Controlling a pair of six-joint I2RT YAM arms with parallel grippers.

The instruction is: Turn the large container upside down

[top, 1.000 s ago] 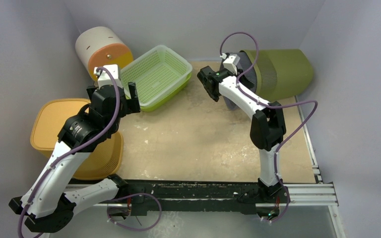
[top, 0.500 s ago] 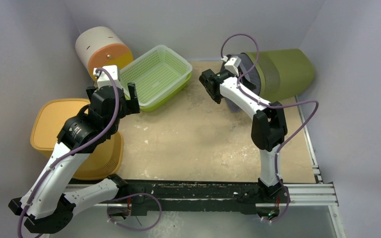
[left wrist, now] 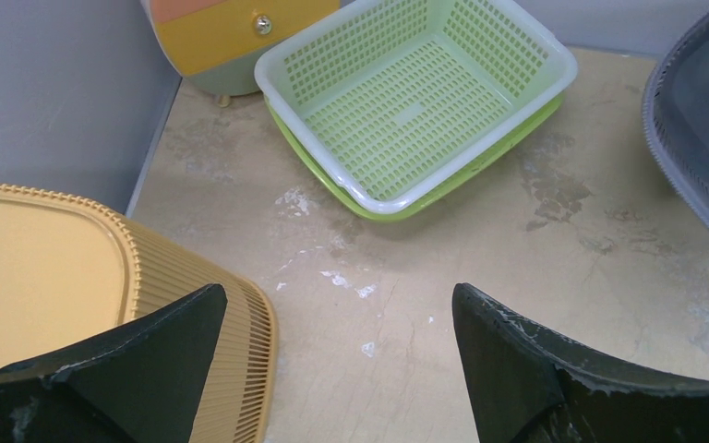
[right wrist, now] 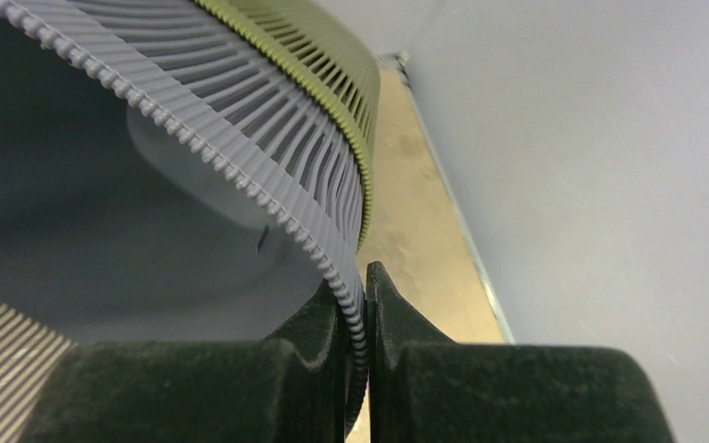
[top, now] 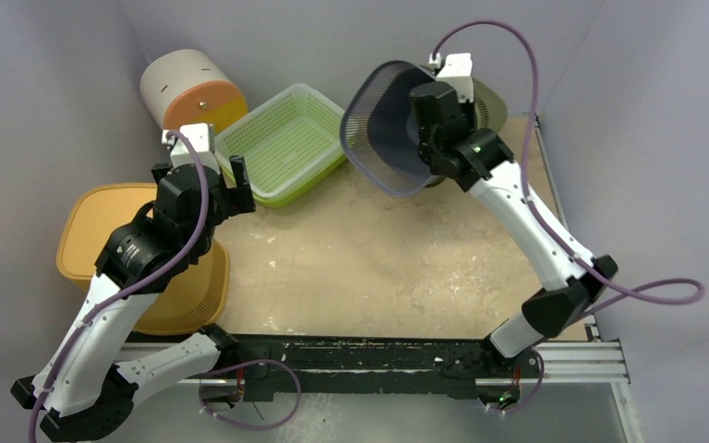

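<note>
Half done at best. Pinching rim of large container (top: 383, 129) between right fingers (right wrist: 397, 318), mouth tipped sideways; not yet inverted. Holding left fingers (left wrist: 508, 351) apart, idle.

Right arm (top: 517, 198) stretched high, right fingers (right wrist: 318, 318) pinched tight; left arm (top: 120, 277) bent, left fingers (left wrist: 517, 351) spread wide.

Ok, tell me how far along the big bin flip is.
Done: the right pincer is shut on the big bin at its rim. In hand: the bin is tipped on its side, mouth towards the overhead camera, not yet inverted. Left: rotate it mouth-down, set it on the table, release. The left pincer is open and idle.
</note>
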